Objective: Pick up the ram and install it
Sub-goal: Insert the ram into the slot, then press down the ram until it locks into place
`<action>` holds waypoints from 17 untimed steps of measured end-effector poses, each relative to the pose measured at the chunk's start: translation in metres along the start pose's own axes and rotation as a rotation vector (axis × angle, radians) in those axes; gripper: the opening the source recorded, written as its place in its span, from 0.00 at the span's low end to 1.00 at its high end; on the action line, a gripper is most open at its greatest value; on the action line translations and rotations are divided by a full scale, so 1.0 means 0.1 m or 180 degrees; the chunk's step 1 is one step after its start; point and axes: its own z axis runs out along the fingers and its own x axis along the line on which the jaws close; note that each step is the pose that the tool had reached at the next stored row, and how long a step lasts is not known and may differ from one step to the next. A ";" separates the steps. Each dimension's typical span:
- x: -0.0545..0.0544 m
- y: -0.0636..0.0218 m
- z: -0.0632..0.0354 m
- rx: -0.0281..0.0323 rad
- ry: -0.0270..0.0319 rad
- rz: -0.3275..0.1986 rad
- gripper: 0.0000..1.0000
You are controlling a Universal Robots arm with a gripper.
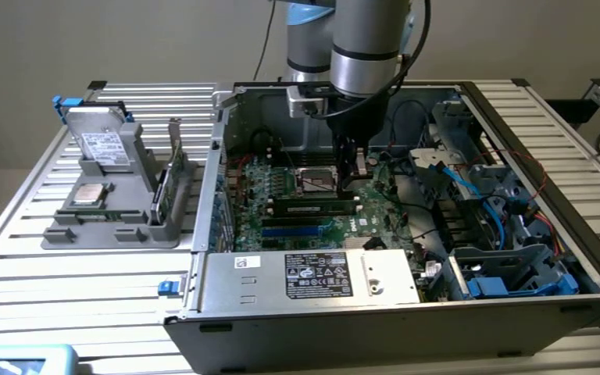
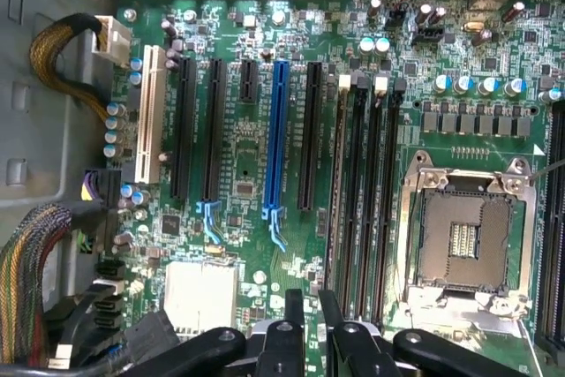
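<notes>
Standing by the claw (image 1: 355, 176), the ram (image 1: 284, 208) shows the exterior view its label (image 1: 323, 209).

beige wall (image 1: 123, 39) — slatted metal table (image 1: 71, 289)

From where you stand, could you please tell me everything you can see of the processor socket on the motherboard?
The processor socket is a square frame of silver-looking metal around a dark recess with a grid of contacts. No chip sits in it. It lies flat on the green motherboard, beside the long black memory slots. Only the board is seen touching it.
</notes>
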 end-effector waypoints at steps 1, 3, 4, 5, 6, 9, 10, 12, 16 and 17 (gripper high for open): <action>0.00 0.000 -0.001 0.0000 0.0000 0.0000 0.21; 0.00 0.000 -0.003 0.0000 0.0000 0.0000 0.21; 0.00 0.000 -0.004 0.0000 0.0000 0.0000 0.21; 0.00 0.000 -0.005 0.0000 0.0000 0.0000 0.21; 0.00 0.000 -0.007 0.0000 0.0000 0.0000 0.21; 0.00 0.000 -0.009 0.0000 0.0000 0.0000 0.12; 0.00 0.000 -0.011 0.0000 0.0000 0.0000 0.11; 0.00 0.000 -0.011 0.0000 0.0000 0.0000 0.11; 0.00 0.000 -0.010 0.0000 0.0001 0.0000 0.11; 0.00 0.000 -0.009 0.0000 0.0001 0.0000 0.11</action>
